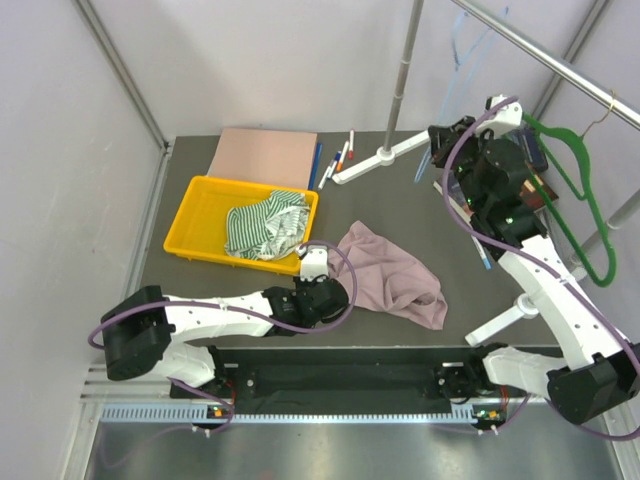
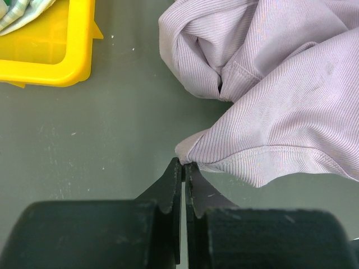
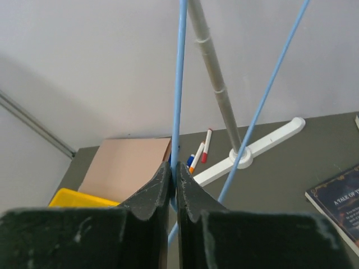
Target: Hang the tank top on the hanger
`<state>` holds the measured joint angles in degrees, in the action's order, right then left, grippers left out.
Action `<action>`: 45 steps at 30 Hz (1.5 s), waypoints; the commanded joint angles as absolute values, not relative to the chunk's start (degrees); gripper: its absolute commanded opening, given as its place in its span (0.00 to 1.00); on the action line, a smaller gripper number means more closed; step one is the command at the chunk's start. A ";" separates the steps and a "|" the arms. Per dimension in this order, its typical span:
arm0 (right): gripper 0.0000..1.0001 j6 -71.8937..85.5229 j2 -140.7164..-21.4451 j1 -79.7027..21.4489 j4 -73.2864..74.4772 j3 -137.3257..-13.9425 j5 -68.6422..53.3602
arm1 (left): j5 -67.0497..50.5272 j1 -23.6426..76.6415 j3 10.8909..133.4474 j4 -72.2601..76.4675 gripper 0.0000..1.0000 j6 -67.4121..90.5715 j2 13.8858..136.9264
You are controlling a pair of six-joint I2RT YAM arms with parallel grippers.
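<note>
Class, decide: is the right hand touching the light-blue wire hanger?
Touching. The right wrist view shows the right hand pinching one wire of the light-blue wire hanger between its fingers.

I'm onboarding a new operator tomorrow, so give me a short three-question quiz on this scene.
1. True or false: the tank top is already on the hanger.
2. What is the right hand shut on? A. nothing. B. the hanger's wire. C. the tank top.
3. Fill in: the striped cloth lies in the ___ tray.

Key: 1 false, it lies crumpled on the table. 2 B. 3 yellow.
</note>
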<state>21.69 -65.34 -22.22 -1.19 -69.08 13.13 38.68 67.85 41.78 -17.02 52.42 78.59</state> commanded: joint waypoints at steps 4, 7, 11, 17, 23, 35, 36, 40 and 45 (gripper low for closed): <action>0.01 18.72 -66.45 -21.89 -2.11 -73.74 6.51 | 40.78 67.85 41.66 -16.96 0.00 52.65 76.99; 0.00 19.59 -65.74 -21.97 -1.41 -72.69 1.34 | 40.69 67.85 42.01 -16.70 0.00 51.77 76.99; 0.00 21.09 -64.52 -22.32 -0.44 -70.32 -10.33 | 41.92 67.76 42.98 -16.17 0.00 48.44 76.91; 0.00 21.44 -60.05 -23.99 2.55 -64.08 -20.81 | 36.49 64.25 40.70 -10.47 0.00 43.35 74.71; 0.00 21.71 -53.45 -25.84 6.94 -56.96 -25.83 | 30.86 62.58 38.76 -4.40 0.00 38.42 72.69; 0.00 23.47 -42.19 -27.68 15.38 -43.43 -25.31 | 20.22 60.56 33.23 1.67 0.51 38.41 69.70; 0.00 23.81 -41.67 -27.60 15.73 -41.94 -25.23 | 19.43 60.56 32.79 1.84 0.54 38.84 69.26; 0.00 24.61 -39.56 -27.60 16.78 -39.73 -25.92 | 16.09 60.56 29.98 3.51 0.68 41.83 67.50; 0.00 23.29 -36.92 -27.77 22.49 -40.51 -24.88 | 15.56 60.56 26.02 8.86 0.72 43.24 66.62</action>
